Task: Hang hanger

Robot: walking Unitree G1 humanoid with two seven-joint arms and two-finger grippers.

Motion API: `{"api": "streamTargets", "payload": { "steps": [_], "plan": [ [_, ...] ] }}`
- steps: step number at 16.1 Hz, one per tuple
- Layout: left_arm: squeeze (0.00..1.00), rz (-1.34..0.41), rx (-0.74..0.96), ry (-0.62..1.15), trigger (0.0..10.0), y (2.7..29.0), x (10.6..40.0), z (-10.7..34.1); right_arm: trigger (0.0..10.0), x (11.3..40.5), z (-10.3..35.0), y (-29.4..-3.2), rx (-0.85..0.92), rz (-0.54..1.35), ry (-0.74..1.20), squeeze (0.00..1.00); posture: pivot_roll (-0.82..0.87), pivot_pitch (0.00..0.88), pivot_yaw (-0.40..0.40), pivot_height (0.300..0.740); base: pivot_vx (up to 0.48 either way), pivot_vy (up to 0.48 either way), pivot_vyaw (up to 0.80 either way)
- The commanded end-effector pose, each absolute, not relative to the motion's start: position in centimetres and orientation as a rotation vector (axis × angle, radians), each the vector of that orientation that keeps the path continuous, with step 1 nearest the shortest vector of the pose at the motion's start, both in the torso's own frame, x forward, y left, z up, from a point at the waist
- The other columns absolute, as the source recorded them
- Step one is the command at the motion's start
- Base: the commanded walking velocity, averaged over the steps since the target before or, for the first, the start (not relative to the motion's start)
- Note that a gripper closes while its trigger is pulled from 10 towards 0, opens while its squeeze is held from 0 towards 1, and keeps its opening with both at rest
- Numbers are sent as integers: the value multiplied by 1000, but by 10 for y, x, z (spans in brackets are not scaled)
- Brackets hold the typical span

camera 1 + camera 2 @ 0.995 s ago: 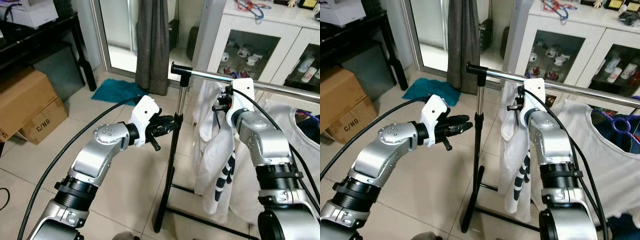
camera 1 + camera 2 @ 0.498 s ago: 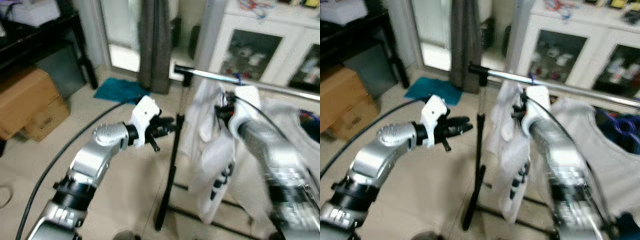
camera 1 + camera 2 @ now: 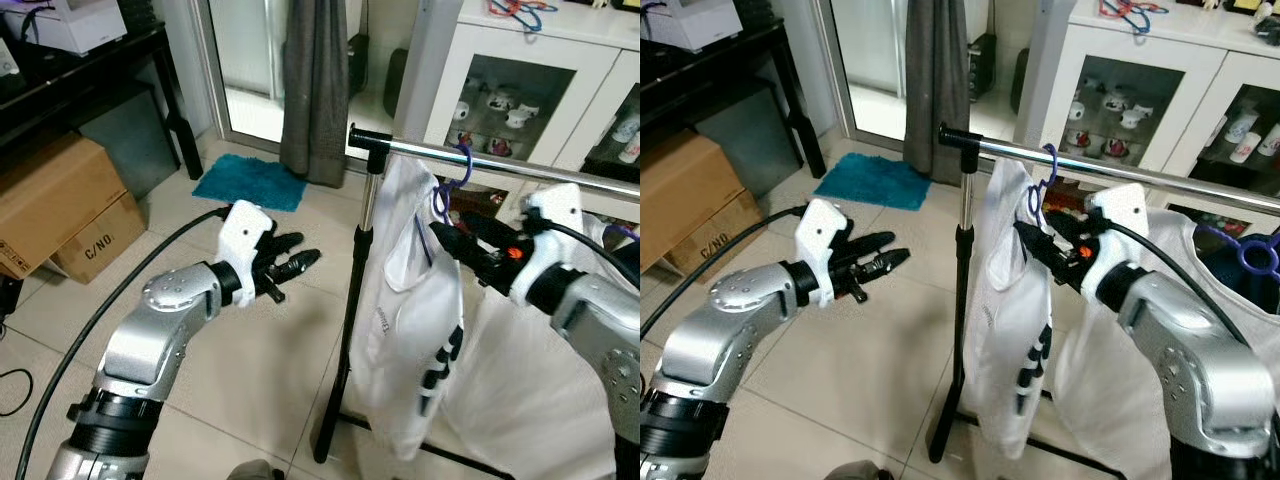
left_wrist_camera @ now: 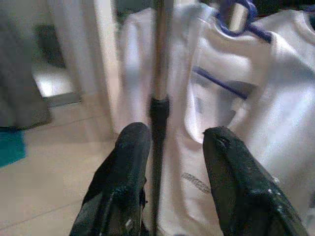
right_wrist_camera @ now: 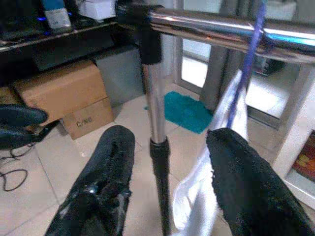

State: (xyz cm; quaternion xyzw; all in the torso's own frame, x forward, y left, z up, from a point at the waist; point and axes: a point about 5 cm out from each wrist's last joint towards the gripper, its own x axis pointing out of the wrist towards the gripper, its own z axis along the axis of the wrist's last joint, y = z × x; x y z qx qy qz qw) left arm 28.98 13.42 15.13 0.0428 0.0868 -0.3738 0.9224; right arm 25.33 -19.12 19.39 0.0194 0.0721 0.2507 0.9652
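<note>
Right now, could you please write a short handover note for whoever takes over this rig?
Left gripper: open, held out left of the rack post, holding nothing.
Right gripper: open, holding nothing, just below the rail beside the hanger.
Hanger: purple, hook over the rail near the post, white shirt hanging from it.
Done: the hanger looks hung.
Left: draw the right arm clear of the shirt and check the hook sits properly.

hanger [image 3: 452, 178]: showing purple-blue
shirt [image 3: 408, 300]: showing white, black markings running down the front
rail [image 3: 1120, 172]: showing chrome, black end cap
mat [image 3: 250, 182]: showing teal
boxes [image 3: 60, 205]: showing brown, black lettering
curtain [image 3: 315, 80]: showing dark grey
</note>
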Motion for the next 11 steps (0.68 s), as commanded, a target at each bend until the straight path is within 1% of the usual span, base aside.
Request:
{"api": "streamTargets", "payload": {
  "steps": [1, 2, 3, 5, 8, 9, 11],
  "plan": [
    [1000, -732, 103, 158, 10000, 137, 291, 155, 10000, 251, 201, -192, 40, 517, 105, 1000, 68, 0, -14, 740, 0, 0, 0],
    [1000, -639, 81, 117, 10000, 141, 291, 158, 10000, 248, 201, -190, 60, 486, 65, 1000, 75, 0, -26, 740, 0, 0, 0],
    [1000, -582, 57, 93, 10000, 142, 290, 159, 10000, 249, 196, -187, 92, 411, 30, 1000, 79, 0, -35, 740, 0, 0, 0],
    [1000, -548, 58, 93, 10000, 139, 284, 155, 10000, 250, 184, -183, 103, 316, -4, 1000, 85, 0, -44, 740, 0, -463, 0],
    [1000, -553, 87, 108, 10000, 137, 280, 151, 10000, 242, 179, -179, 109, 311, -40, 1000, 85, 0, -47, 740, 0, -480, 0],
    [1000, -569, 96, 113, 10000, 135, 279, 149, 10000, 242, 179, -178, 98, 328, -48, 1000, 83, 0, -46, 740, 0, -480, 0],
    [1000, -588, 102, 111, 10000, 133, 278, 150, 10000, 239, 184, -172, 132, 405, -66, 1000, 84, 0, -49, 740, 0, -480, 0]
  ]
}}
